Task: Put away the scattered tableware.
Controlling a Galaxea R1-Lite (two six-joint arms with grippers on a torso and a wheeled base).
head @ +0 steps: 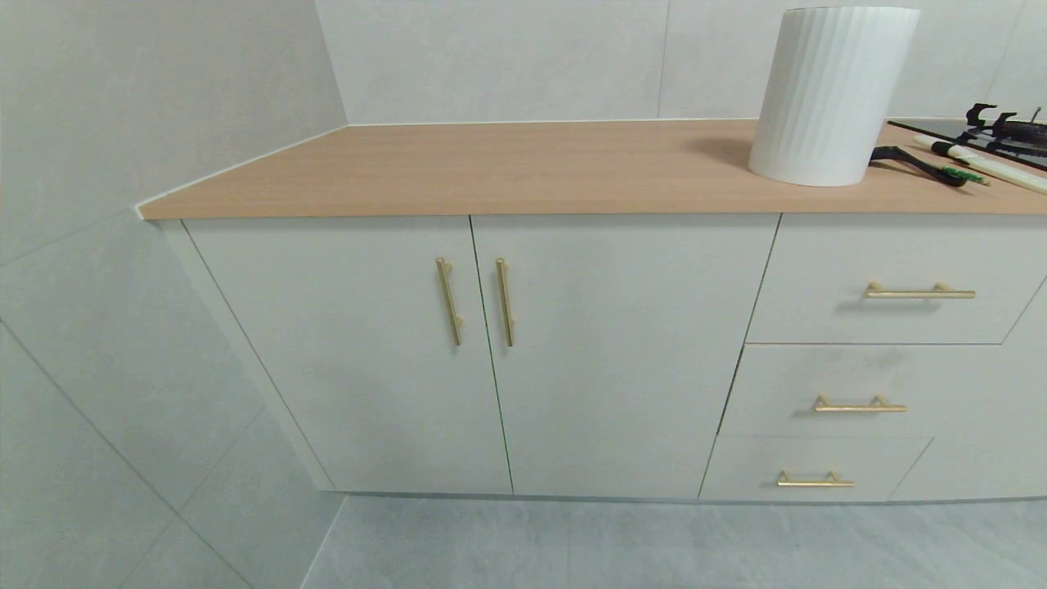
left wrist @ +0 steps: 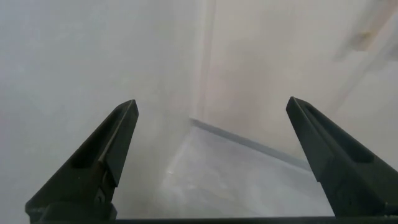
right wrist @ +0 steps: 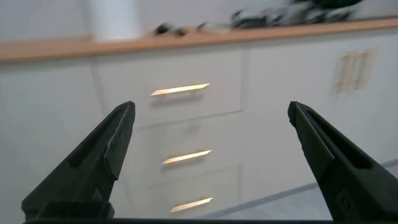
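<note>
Risk is judged to lie mainly in the reach that is called for. The scattered tableware (head: 994,167) is seen at the far right end of the counter (head: 491,164), just beside a tall white ribbed pot (head: 830,94) and at the edge of a dark hob (head: 932,128). Both grippers appear to be held low, well apart from it. The left gripper (left wrist: 211,102) is spread wide with nothing between its fingers and is turned toward bare wall and floor. The right gripper (right wrist: 210,106) is likewise spread and empty, and is faced toward the drawers (head: 883,278).

The pot could be knocked over if an arm were swung in from the left, since it stands between that side and the pieces. The pieces are slender and lie flat and close together on a smooth top, so one could be pushed along or rolled off the front edge rather than pinched, or two could be caught at once. A drawer handle (right wrist: 180,90) could be snagged if the right arm were raised too close to the cabinet front.

The counter is topped in smooth, pale wood finish. Below it, two doors (head: 352,352) with upright brass handles are set to the left of three drawers. The wall (head: 491,57) and floor (head: 654,540) are laid in large pale grey tiles, and a corner is formed at the left.
</note>
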